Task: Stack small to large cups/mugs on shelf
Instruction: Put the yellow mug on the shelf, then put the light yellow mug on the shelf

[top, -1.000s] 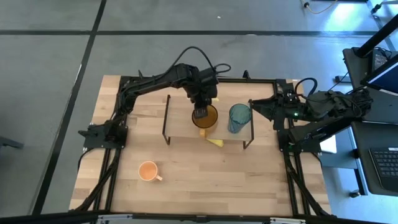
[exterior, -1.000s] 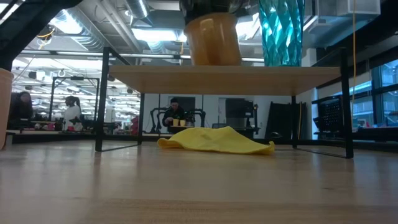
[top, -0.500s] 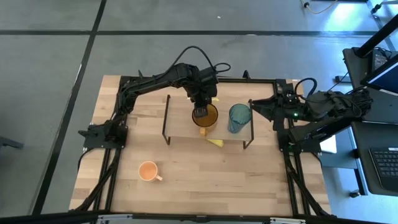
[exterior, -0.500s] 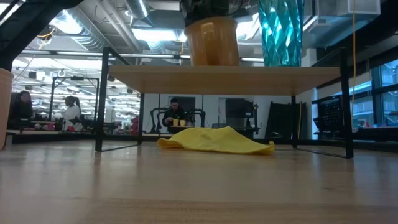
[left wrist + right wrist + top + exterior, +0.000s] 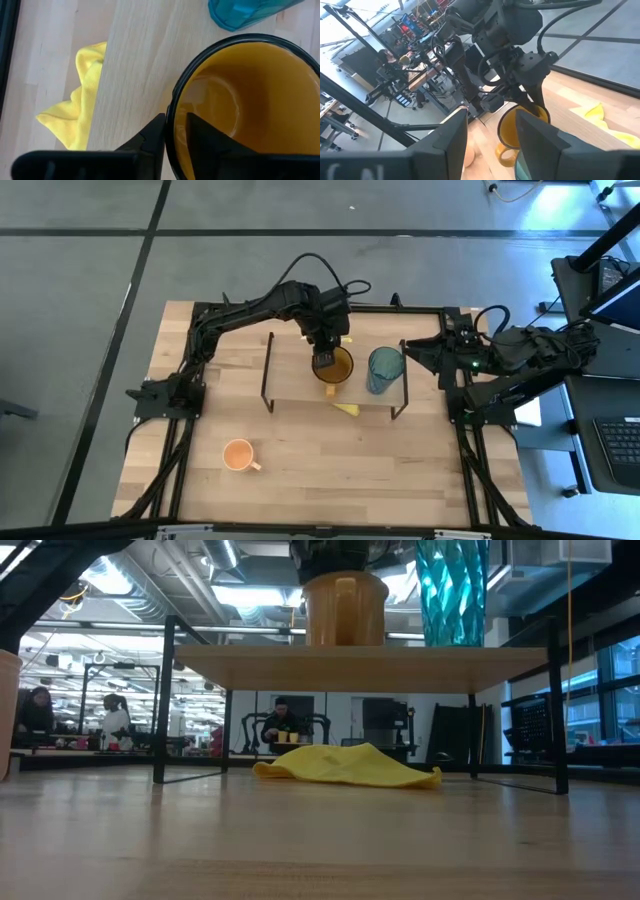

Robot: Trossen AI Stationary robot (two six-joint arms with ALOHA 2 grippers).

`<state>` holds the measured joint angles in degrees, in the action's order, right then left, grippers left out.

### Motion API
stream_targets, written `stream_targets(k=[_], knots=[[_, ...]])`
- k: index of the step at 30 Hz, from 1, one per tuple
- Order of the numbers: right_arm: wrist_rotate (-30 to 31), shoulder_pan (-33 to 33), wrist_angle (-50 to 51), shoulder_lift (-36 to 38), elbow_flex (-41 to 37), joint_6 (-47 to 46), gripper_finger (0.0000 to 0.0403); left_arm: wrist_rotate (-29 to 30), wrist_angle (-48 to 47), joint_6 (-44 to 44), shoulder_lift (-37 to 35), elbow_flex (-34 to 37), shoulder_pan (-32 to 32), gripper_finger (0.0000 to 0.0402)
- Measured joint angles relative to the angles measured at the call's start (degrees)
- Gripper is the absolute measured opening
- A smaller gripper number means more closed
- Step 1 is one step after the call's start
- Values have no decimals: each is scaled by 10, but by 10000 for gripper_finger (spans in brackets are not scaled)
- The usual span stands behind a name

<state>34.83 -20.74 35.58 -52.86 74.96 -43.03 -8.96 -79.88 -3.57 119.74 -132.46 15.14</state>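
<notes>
two of three cups are judged placed: the teal tumbler (image 5: 384, 369) stands at the right of the shelf (image 5: 290, 385), the amber mug (image 5: 335, 367) beside it is gripped at its rim by the left gripper (image 5: 323, 361), the orange mug (image 5: 238, 454) is left on the table's (image 5: 320, 470) near left, and the right gripper (image 5: 490, 135) is held part open.

I see the amber mug (image 5: 336, 367): translucent amber-brown outside, bright yellow inside with a dark rim in my left wrist view. Tumbler (image 5: 384, 369): teal, see-through, twisted rib pattern in the low view. Small mug (image 5: 238, 454): plain orange. Cloth (image 5: 347, 766): solid yellow. Shelf (image 5: 360, 669): pale wood board on black wire legs. Bench (image 5: 300, 470): light wood planks, black frame. Both arms and the fingers (image 5: 150, 140) are black.
</notes>
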Motion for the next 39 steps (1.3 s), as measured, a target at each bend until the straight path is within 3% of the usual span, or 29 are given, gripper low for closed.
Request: stream_targets(k=[11,16,22,28,32,36,39], knots=[[2,0,4,6,0,11,168,25,3,-3,-21,-24,5,90],[2,0,4,16,0,14,168,41,-61,4,-53,-24,7,90],[2,0,15,24,0,15,168,83,-104,62,-112,2,-57,86],[2,0,35,27,0,11,168,183,-101,281,-184,67,-174,86],[2,0,35,32,0,21,168,228,-102,483,-246,164,-267,86],[-5,0,35,39,0,39,168,230,-101,677,-293,303,-346,86],[-9,0,33,45,0,43,168,208,-97,768,-318,406,-381,86]])
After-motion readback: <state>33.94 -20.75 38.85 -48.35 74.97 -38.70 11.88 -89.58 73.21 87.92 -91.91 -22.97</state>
